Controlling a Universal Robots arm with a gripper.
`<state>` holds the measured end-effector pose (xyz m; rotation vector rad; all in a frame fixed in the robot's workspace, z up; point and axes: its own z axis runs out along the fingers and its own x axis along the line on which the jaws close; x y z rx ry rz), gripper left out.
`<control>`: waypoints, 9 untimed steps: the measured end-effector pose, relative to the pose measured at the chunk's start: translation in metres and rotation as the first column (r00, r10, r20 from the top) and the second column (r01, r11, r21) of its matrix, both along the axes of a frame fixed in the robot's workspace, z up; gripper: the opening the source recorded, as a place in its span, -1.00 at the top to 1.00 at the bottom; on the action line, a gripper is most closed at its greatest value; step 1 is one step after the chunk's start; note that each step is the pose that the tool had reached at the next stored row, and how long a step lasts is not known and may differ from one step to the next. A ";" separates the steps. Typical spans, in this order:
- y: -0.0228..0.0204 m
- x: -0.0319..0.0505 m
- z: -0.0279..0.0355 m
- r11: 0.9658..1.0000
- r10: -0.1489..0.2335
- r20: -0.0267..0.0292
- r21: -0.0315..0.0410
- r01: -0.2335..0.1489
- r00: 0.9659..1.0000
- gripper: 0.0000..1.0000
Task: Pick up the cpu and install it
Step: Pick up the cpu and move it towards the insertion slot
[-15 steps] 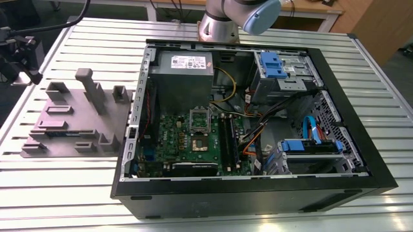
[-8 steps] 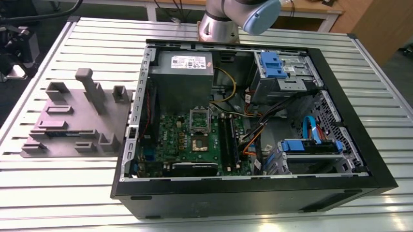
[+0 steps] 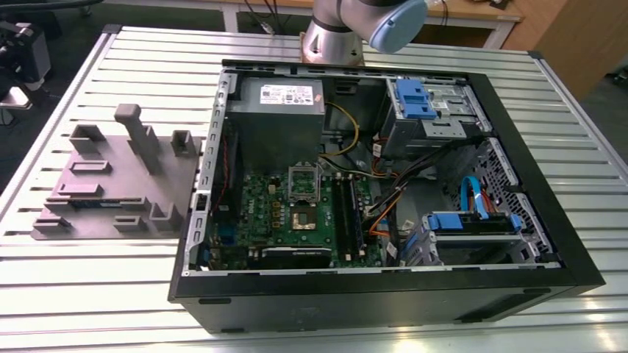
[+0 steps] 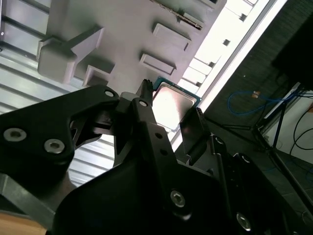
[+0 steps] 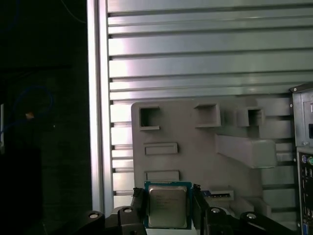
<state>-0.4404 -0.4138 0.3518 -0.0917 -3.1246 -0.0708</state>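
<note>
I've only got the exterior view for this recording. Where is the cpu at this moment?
Observer: In the first wrist view the cpu sits clamped in the gripper, one finger against each side edge.
Operator: Which face can you see?
Observer: Its silvery metal top faces both wrist cameras.
Operator: What lies beyond it?
Observer: The grey fixture plate on the slatted table. The cpu looks lifted clear of the plate.
</note>
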 end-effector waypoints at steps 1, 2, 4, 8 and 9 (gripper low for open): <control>0.0000 0.0000 0.0018 1.000 0.000 0.000 0.000 0.000 1.000 0.05; 0.0000 0.0000 0.0033 1.000 -0.001 0.000 0.000 0.001 1.000 0.05; 0.0000 0.0000 0.0044 1.000 -0.001 0.000 0.000 0.001 1.000 0.05; 0.0000 0.0000 0.0048 1.000 -0.001 0.000 0.000 0.001 1.000 0.05; 0.0000 0.0000 0.0048 1.000 -0.001 0.000 0.000 0.001 1.000 0.05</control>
